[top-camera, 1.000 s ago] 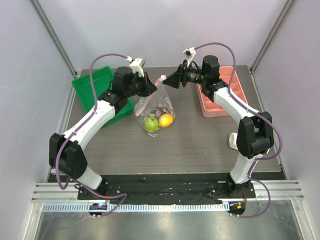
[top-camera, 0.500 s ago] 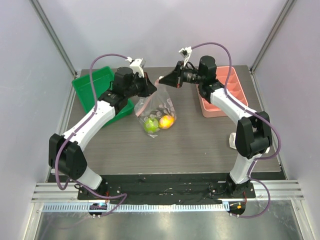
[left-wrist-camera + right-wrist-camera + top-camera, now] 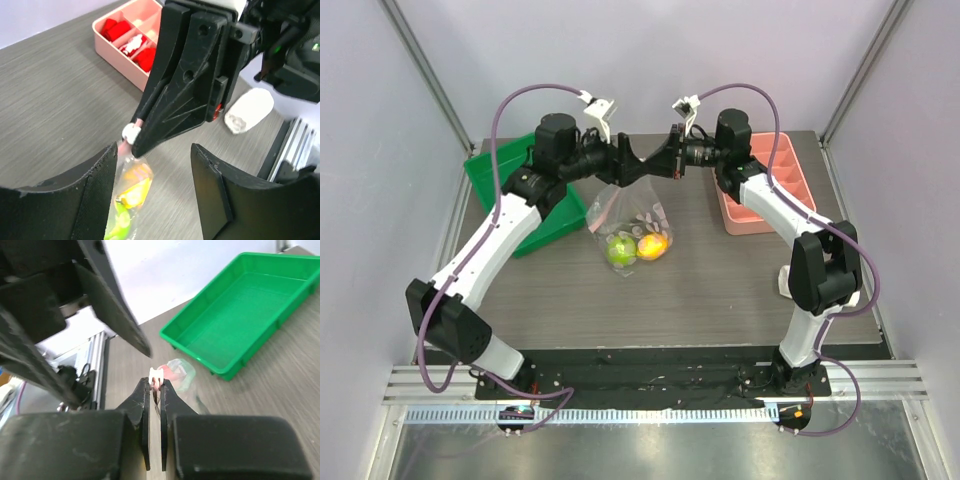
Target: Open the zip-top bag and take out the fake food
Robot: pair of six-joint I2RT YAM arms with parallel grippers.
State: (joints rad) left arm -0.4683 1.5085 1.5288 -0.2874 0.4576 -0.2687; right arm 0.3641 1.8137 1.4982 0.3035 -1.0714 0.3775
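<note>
The clear zip-top bag (image 3: 632,213) hangs by its pink zip strip from my right gripper (image 3: 658,168), which is shut on the strip beside its white slider (image 3: 156,374). Its bottom rests on the table with the fake food inside: a lime green fruit (image 3: 620,250) and a yellow-orange fruit (image 3: 653,245). My left gripper (image 3: 630,166) faces the right one and stands open, holding nothing. In the left wrist view the bag (image 3: 131,192) lies along the left finger (image 3: 97,200), and the right gripper (image 3: 185,85) pinches the strip just above.
A green tray (image 3: 505,170) sits at the back left under the left arm. A pink divided tray (image 3: 790,165) with red-and-white toy pieces (image 3: 131,42) stands at the back right. A small white object (image 3: 787,281) lies by the right arm's base.
My right gripper shut on the zip strip. My left gripper then let go of the bag's mouth, opened and rose a little. The bag now hangs from the right gripper.
</note>
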